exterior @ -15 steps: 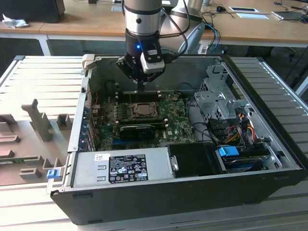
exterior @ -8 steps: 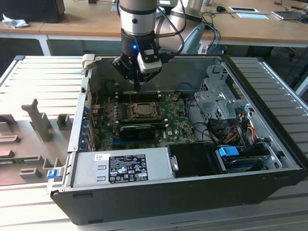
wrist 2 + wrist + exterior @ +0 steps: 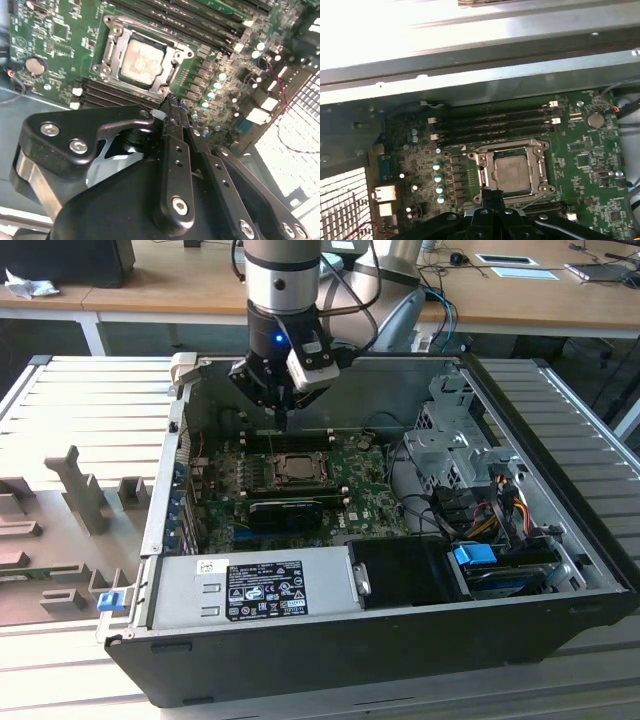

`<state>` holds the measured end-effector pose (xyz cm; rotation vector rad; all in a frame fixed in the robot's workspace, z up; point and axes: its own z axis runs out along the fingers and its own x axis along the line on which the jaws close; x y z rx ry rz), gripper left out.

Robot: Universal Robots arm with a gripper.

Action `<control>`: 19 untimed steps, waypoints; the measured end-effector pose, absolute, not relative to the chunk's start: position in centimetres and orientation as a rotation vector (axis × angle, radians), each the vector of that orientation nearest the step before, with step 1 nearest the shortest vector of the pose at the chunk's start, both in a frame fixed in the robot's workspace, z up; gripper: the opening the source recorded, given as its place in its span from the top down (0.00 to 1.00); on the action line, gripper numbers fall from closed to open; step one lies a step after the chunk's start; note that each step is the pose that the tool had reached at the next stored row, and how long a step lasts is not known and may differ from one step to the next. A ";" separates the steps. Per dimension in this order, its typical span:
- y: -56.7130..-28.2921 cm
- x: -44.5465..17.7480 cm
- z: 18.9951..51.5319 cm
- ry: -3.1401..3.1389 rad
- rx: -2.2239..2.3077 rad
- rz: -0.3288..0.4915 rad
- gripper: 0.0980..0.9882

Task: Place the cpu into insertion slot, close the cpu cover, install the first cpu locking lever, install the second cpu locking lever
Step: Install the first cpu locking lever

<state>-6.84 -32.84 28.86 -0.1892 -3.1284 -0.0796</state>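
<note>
The gripper (image 3: 284, 423) hangs over the green board (image 3: 55, 45), its fingers (image 3: 176, 127) pinched tight together with nothing between them. Their tips are in the air well above the socket (image 3: 540, 148), clear of its rim. Down below the tips the chip (image 3: 143, 59) lies flat and square in the socket's middle with the silver cover (image 3: 488, 173) folded down around it, so by my reading everything now turns on that near edge of the frame, the side closest to the fingers.
</note>
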 end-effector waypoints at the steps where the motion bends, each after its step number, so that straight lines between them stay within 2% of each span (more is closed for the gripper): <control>1: -32.8 -6.8 28.9 -3.129 -0.166 -0.080 0.99; 3: -32.8 -6.9 28.7 -3.130 0.045 -0.078 0.99; 19: -32.8 -8.8 28.0 -3.133 0.123 -0.084 0.99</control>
